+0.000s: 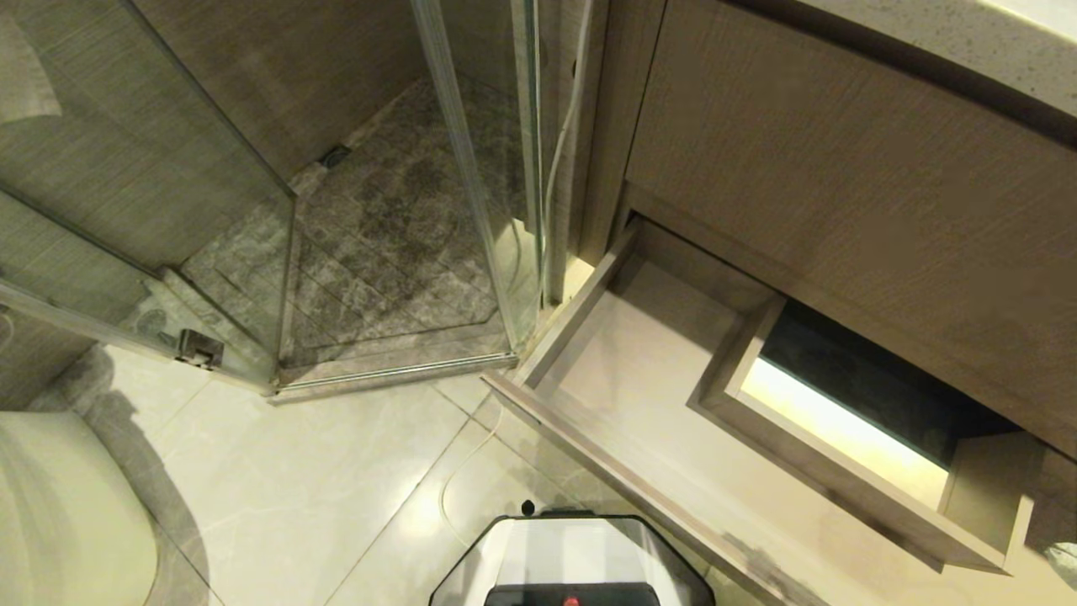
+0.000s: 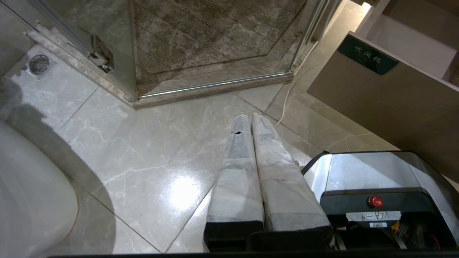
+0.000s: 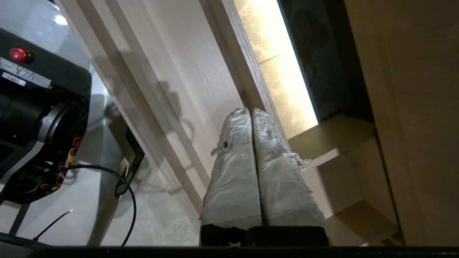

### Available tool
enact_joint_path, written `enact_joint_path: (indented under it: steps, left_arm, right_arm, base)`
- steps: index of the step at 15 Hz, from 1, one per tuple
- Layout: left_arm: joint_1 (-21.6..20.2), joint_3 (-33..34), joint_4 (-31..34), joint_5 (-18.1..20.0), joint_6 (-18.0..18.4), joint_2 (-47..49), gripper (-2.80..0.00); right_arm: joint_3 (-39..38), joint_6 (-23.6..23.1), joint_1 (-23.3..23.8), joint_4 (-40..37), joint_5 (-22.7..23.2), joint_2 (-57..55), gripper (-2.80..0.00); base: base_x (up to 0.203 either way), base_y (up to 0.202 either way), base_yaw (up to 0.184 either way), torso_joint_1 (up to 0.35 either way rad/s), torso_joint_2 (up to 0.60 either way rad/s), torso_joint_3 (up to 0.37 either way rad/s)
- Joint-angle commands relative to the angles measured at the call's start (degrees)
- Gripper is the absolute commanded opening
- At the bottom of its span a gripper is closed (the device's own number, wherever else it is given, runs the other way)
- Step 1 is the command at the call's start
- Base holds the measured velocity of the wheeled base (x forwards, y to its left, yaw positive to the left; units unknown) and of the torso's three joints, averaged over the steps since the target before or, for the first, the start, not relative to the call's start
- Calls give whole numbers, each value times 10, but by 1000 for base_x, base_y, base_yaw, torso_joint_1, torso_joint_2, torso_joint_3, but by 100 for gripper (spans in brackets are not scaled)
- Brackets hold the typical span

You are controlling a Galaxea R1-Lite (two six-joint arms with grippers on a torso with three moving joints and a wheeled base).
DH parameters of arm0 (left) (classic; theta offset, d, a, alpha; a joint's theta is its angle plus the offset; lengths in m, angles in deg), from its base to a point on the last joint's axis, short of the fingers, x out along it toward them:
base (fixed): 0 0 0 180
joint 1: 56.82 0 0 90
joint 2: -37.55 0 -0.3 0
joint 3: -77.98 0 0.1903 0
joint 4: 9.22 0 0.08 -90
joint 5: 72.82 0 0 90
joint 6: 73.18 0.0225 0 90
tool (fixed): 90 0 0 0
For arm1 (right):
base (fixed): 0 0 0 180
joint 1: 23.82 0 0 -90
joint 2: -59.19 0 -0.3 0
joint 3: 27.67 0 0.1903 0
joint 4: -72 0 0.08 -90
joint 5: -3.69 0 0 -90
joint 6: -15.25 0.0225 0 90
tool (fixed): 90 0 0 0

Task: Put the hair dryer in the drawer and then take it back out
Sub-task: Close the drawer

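The drawer (image 1: 606,459) stands pulled open under the vanity, and the part of its light wood floor that shows is bare. A box-shaped cut-out (image 1: 841,421) sits inside it. Its front (image 2: 391,100) carries a small black plate (image 2: 367,59). The hair dryer is out of view. My right gripper (image 3: 250,109) hangs shut and empty over the drawer floor (image 3: 179,71), near the cut-out's corner. My left gripper (image 2: 250,115) is shut and empty above the floor tiles, beside the robot base. Only the tip of my right gripper appears in the head view.
A glass shower enclosure (image 1: 395,210) stands left of the drawer, and a toilet (image 1: 59,513) sits at the near left. A tall wood-grain cabinet panel (image 1: 841,168) rises above the drawer. A thin white cable (image 2: 287,104) runs over the tiles. The robot base (image 1: 572,560) is just below.
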Motion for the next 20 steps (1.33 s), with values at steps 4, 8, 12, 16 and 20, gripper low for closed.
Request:
enact_joint_path:
  steps: [4,8,12,16,20]
  left_arm:
    - [0,1,0,0,0,0,-280]
    - [0,1,0,0,0,0,-280]
    - [0,1,0,0,0,0,-280]
    - [0,1,0,0,0,0,-280]
    - [0,1,0,0,0,0,-280]
  right_arm:
    - [-2,-3,1,-17,1,-7,-280]
    - [1,-2,1,-27,3,-7,-280]
    - [0,-3,1,-38,3,-8,-280]
    - [1,-3,1,-44,3,-10,-280]
    - [2,-3,1,-45,2,-17,-280]
  base:
    - [0,0,0,36,15,43]
    - [0,0,0,2,1,8]
    - [4,7,-80,3,2,1]
    - [0,9,-172,4,3,5]
    - [-1,10,-165,0,0,3]
